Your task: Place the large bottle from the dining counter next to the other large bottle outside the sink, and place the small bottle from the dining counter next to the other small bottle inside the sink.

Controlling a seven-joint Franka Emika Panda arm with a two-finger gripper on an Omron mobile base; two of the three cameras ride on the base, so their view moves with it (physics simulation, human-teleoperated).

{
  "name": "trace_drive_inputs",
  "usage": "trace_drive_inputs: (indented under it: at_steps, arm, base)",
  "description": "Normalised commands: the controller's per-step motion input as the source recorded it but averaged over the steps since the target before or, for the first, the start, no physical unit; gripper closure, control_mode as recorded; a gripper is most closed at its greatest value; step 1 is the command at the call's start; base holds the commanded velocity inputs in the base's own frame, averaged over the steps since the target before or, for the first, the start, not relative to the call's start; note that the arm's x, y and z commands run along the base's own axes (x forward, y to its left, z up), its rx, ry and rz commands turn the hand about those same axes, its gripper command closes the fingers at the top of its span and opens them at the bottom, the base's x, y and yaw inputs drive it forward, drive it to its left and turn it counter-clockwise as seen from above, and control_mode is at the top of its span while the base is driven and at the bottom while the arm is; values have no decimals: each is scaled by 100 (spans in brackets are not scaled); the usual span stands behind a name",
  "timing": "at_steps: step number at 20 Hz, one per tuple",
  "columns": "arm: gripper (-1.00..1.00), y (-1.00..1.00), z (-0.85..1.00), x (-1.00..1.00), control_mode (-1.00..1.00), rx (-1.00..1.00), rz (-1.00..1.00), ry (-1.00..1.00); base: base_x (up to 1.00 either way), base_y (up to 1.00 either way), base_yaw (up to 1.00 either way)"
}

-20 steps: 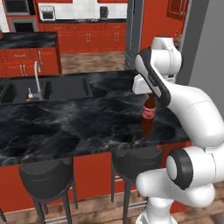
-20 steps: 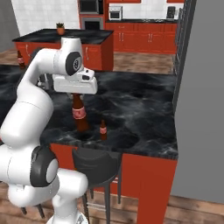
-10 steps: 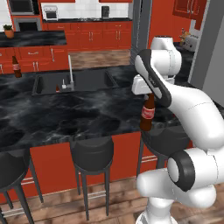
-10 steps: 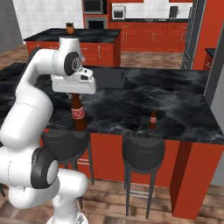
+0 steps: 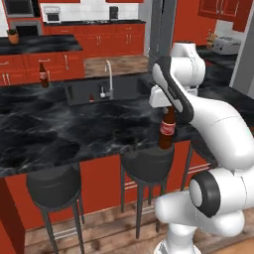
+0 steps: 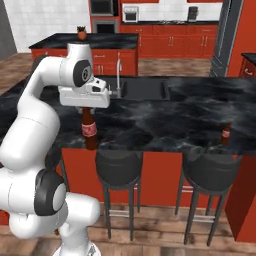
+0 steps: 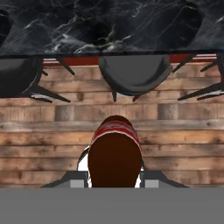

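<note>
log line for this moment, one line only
phase: carrying | gripper: shut on large bottle | position: above floor in front of stools | small bottle: on dining counter

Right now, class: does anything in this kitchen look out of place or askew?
One thing: the large bottle hangs upright in the gripper, past the dining counter's edge above the floor in front of the stools rather than standing on it. Nothing looks spilled or damaged.

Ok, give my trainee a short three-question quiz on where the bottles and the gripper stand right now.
1. True or false: the gripper is shut on the large bottle.
2. The small bottle on the dining counter stands: A) inside the sink, B) near the counter's edge, above a stool, C) on the floor.
3. What stands on the counter left of the sink in the left base view?

Key: 1 true. 2 B. 3 The other large bottle.
</note>
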Motion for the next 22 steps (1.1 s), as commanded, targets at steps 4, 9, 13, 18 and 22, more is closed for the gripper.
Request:
trace_drive_inputs:
  at_steps: [4, 9, 13, 18, 22]
  arm:
    - [100, 0, 0, 0, 100, 0, 0, 0]
    - [100, 0, 0, 0, 100, 0, 0, 0]
    - [100, 0, 0, 0, 100, 0, 0, 0]
    - [100, 0, 0, 0, 100, 0, 0, 0]
    - [100, 0, 0, 0, 100, 0, 0, 0]
  base:
    - [-56, 100, -8]
    - [-40, 100, -11]
    - [-22, 100, -14]
    - [-16, 100, -13]
    - [-3, 100, -14]
